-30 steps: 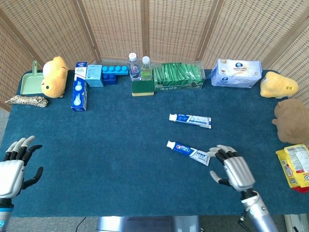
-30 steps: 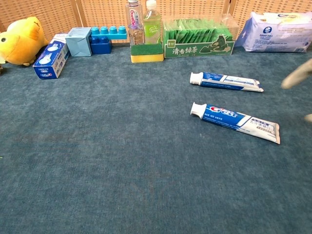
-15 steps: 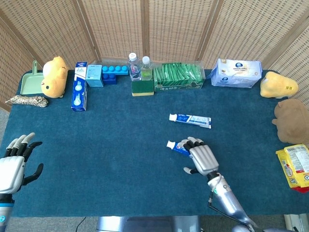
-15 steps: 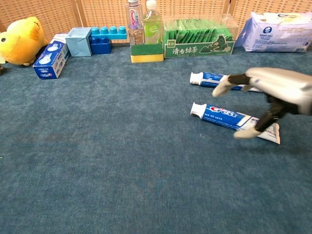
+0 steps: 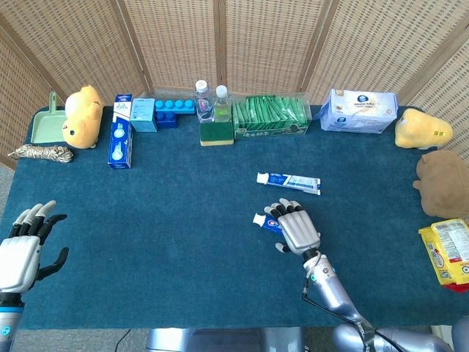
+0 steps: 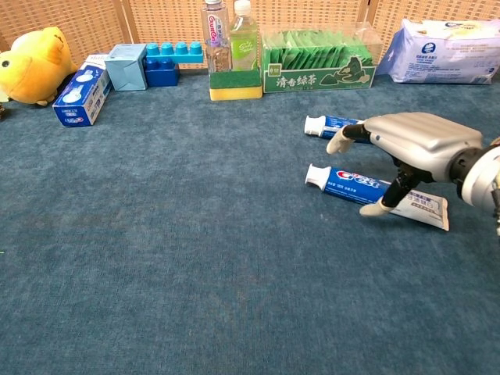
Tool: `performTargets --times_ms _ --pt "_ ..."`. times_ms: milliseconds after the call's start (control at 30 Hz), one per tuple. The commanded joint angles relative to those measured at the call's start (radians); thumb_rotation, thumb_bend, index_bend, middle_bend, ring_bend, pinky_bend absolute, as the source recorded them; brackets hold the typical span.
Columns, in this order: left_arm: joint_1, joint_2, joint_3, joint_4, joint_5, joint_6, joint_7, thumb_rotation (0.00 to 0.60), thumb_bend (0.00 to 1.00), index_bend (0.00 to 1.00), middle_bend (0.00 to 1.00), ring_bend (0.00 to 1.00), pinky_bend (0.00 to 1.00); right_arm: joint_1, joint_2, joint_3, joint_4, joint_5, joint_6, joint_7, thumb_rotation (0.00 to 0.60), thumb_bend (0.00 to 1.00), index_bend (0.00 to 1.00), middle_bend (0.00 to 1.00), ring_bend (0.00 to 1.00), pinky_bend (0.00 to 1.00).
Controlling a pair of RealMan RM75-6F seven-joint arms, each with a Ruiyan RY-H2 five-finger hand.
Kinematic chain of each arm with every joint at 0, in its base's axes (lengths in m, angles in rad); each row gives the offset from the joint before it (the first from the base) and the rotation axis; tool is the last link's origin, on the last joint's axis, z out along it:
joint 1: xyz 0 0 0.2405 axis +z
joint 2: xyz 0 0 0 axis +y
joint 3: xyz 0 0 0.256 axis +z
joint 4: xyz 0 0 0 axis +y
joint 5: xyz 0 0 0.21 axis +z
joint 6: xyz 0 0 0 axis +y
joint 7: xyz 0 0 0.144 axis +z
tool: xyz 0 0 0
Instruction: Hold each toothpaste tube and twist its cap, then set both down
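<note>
Two toothpaste tubes lie on the blue cloth. The near tube (image 6: 367, 191) has its white cap (image 5: 258, 218) pointing left; the far tube (image 5: 289, 182) (image 6: 344, 126) lies just behind it. My right hand (image 5: 295, 228) (image 6: 410, 141) hovers palm down over the near tube, fingers spread above it and thumb beside it, holding nothing. In the head view it hides most of that tube. At the table's front left corner my left hand (image 5: 22, 249) is open and holds nothing; the chest view does not show it.
Along the back stand a yellow plush (image 5: 80, 116), a light bulb box (image 5: 120, 139), blue blocks (image 5: 170, 111), two bottles (image 5: 212, 103) behind a sponge, a green tea box (image 5: 270, 117) and a tissue pack (image 5: 359, 111). A brown plush (image 5: 443, 183) and a snack bag (image 5: 448, 253) sit at right.
My right hand has moved left from beyond the near tube's tail to a spot directly over the tube. The left hand has barely shifted. Both tubes lie where they were.
</note>
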Motion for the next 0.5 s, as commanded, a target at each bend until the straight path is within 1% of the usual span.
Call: performTargets --times_ms 33,300,500 --pt "0.003 0.003 0.003 -0.001 0.005 0.005 -0.002 0.600 0.35 0.21 0.10 0.06 0.07 0.019 -0.004 -0.006 0.031 -0.018 -0.003 -0.007 0.600 0.16 0.21 0.24 0.12 0.19" --pt "0.019 0.009 0.017 0.001 0.028 0.030 -0.021 0.600 0.35 0.21 0.10 0.06 0.06 0.037 -0.004 -0.025 0.106 -0.048 0.016 -0.035 0.600 0.16 0.21 0.24 0.12 0.19" --pt "0.028 0.010 0.023 0.007 0.035 0.041 -0.027 0.600 0.35 0.21 0.10 0.06 0.06 0.052 0.005 -0.014 0.175 -0.056 0.025 -0.032 0.600 0.19 0.21 0.24 0.12 0.19"
